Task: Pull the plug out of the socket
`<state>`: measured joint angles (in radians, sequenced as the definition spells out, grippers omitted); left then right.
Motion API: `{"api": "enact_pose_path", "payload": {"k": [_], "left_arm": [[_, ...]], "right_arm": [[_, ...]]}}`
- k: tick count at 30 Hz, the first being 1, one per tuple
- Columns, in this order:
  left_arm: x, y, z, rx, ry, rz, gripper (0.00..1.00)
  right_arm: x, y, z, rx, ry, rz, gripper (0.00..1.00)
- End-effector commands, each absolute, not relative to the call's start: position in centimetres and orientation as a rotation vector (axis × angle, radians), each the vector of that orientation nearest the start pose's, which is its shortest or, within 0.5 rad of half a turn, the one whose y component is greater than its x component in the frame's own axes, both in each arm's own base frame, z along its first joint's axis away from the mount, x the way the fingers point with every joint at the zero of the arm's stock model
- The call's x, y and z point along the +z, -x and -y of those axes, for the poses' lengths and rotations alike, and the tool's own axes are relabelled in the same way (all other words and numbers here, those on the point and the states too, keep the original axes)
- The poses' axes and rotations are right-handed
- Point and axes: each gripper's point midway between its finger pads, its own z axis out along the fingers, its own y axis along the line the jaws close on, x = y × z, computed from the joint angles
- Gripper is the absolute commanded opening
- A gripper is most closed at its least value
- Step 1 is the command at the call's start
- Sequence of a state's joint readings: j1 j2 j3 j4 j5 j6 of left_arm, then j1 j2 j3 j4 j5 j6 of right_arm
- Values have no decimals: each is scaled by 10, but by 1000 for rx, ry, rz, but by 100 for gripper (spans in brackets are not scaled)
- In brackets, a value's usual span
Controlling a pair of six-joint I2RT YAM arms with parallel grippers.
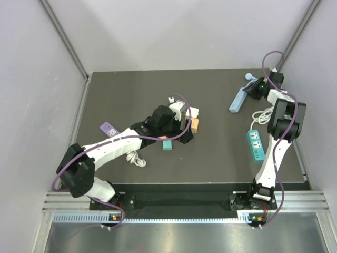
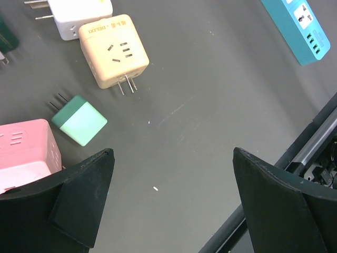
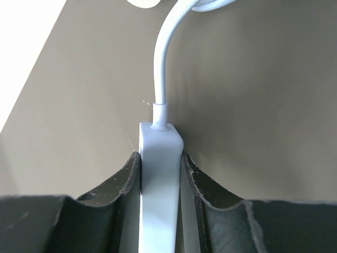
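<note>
My right gripper (image 1: pixel 253 89) is at the far right of the table, shut on the end of a pale blue power strip (image 1: pixel 237 100). In the right wrist view the fingers (image 3: pixel 129 174) clamp both sides of the strip (image 3: pixel 159 174), and a white cable (image 3: pixel 160 63) leaves its end. My left gripper (image 2: pixel 174 153) is open and empty, hovering over bare table. A green plug adapter (image 2: pixel 80 120), a tan cube socket (image 2: pixel 113 51), a white adapter (image 2: pixel 79 13) and a pink cube socket (image 2: pixel 23 153) lie just beyond and left of it. I see no plug seated in a socket.
A teal power strip (image 1: pixel 256 144) lies at the right near the right arm, with a coiled white cable (image 1: pixel 261 114) behind it. A purple block (image 1: pixel 109 128) and another white cable (image 1: pixel 136 158) lie by the left arm. The table's front rail (image 2: pixel 310 147) is close.
</note>
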<state>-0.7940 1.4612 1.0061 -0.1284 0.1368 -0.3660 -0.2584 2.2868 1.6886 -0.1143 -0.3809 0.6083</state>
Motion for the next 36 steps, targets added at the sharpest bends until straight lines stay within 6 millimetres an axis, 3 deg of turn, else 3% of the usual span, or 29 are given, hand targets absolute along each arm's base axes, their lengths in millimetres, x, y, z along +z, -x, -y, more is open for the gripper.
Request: {"api": "enact_pose_path", "payload": {"k": [1,4,5,7,8,10,11,12,14,15,17,18,19,20,21,23,24,25,26,27,28,29,30,31,32,33,35,36], "left_arm": [[183,-271,330,-851,-536,-2097,99],[185,-271,330,-857,-531,-2098,99],[185,-270,329,-857,-531,-2098,98],[189,-271,327,-856,-521,-2090,99],[189,-271,325,-846,-515,-2093,99],[189,-270,320,-836,-503,-2093,99],[189,-270,318,-831,-497,-2095,99],[186,-269,315,-824,-486,-2105,99],[187,-268,312,-829,-468,-2104,99],[184,-267,309,-826,-461,-2110,99],[184,-266,305,-824,-437,-2113,98],[182,-265,302,-821,-428,-2120,98],[183,-266,300,-818,-413,-2115,99],[183,-264,298,-826,-387,-2123,98],[178,-263,294,-824,-365,-2133,98],[180,-259,292,-870,-297,-2134,98],[168,-253,288,-881,-274,-2157,99],[175,-250,288,-921,-250,-2124,99],[171,-247,285,-935,-193,-2143,99],[163,-243,281,-942,-166,-2141,99],[169,-241,277,-959,-139,-2113,99],[167,-241,272,-954,-94,-2111,99],[156,-236,265,-939,-76,-2126,99],[163,-233,261,-960,-65,-2094,99],[163,-233,256,-949,-50,-2077,99],[154,-227,250,-938,-48,-2091,99],[162,-224,238,-929,-7,-2041,99],[150,-219,230,-916,8,-2049,99]], "right_arm": [[32,-569,79,507,-795,-2225,10],[47,-566,78,496,-778,-2227,25],[51,-565,80,481,-773,-2226,38],[73,-562,86,425,-752,-2225,52],[80,-560,89,398,-751,-2230,65],[103,-550,96,322,-741,-2233,80],[111,-546,98,296,-736,-2230,92],[134,-539,100,268,-723,-2209,99],[145,-524,106,194,-717,-2203,100],[165,-514,107,173,-703,-2183,100],[167,-495,104,136,-698,-2201,100],[190,-485,98,138,-673,-2163,100],[176,-470,89,137,-671,-2200,100],[179,-462,83,134,-662,-2197,100],[180,-445,63,143,-629,-2198,100],[178,-430,37,172,-590,-2200,100],[189,-422,7,215,-513,-2180,100],[171,-406,-11,231,-488,-2224,100],[167,-398,-31,258,-448,-2236,100],[176,-386,-64,315,-360,-2216,100],[159,-370,-82,348,-339,-2253,100],[159,-357,-116,408,-249,-2255,100],[155,-338,-130,444,-212,-2257,100],[154,-330,-137,442,-225,-2248,100],[166,-316,-158,498,-173,-2202,100],[153,-302,-164,515,-171,-2212,100],[154,-285,-184,600,-125,-2175,100],[147,-272,-182,615,-130,-2171,100]]}}
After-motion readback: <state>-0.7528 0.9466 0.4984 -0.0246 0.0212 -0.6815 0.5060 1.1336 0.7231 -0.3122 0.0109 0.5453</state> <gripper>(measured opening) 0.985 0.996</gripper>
